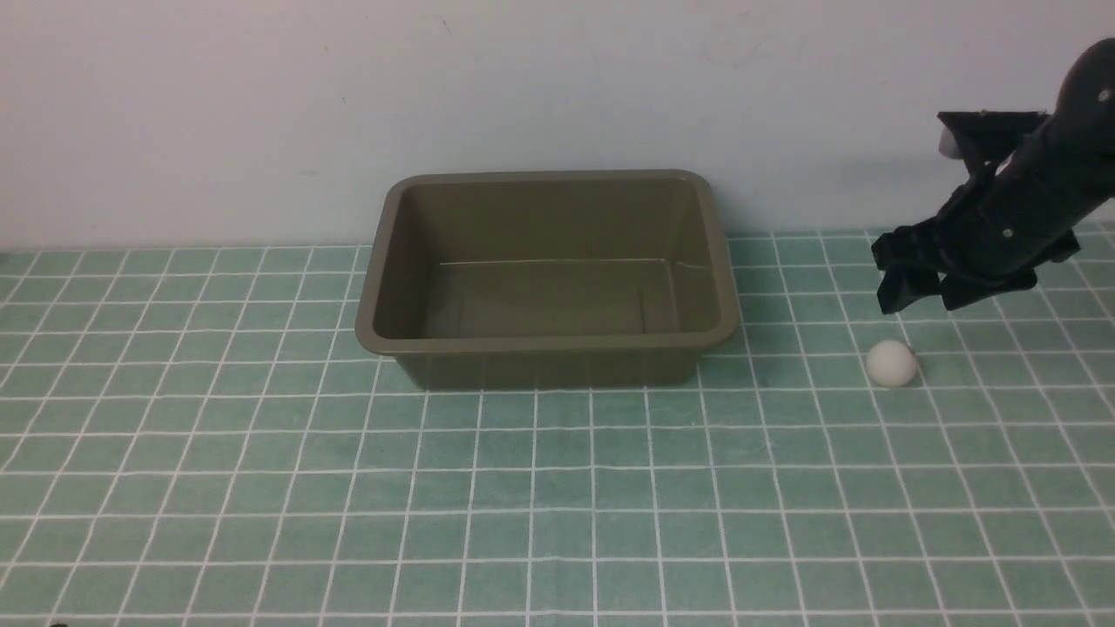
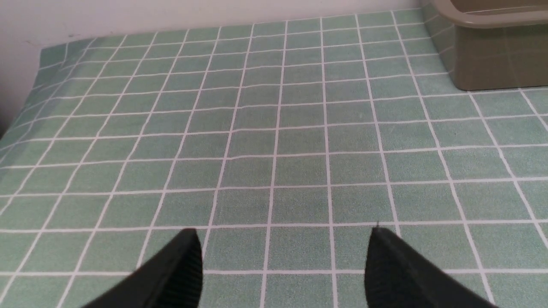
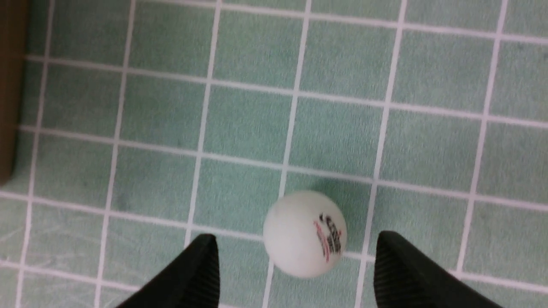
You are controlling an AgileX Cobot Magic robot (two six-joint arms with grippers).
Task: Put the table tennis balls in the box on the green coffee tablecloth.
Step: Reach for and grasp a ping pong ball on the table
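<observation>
A white table tennis ball (image 1: pixel 890 363) lies on the green checked tablecloth (image 1: pixel 557 488), to the right of the empty olive-brown box (image 1: pixel 545 348). My right gripper (image 1: pixel 928 296) hangs open just above and behind the ball. In the right wrist view the ball (image 3: pixel 305 233), with a small red and black print, sits between the two open black fingertips (image 3: pixel 203 265), touching neither, with the gripper (image 3: pixel 295 244) still above it. My left gripper (image 2: pixel 282 239) is open and empty over bare cloth; it does not show in the front view.
The box stands at the back middle against the pale wall (image 1: pixel 261 104). Its corner shows in the left wrist view (image 2: pixel 492 47) and its edge in the right wrist view (image 3: pixel 10 85). The cloth's left edge (image 2: pixel 25 107) drops off near the wall.
</observation>
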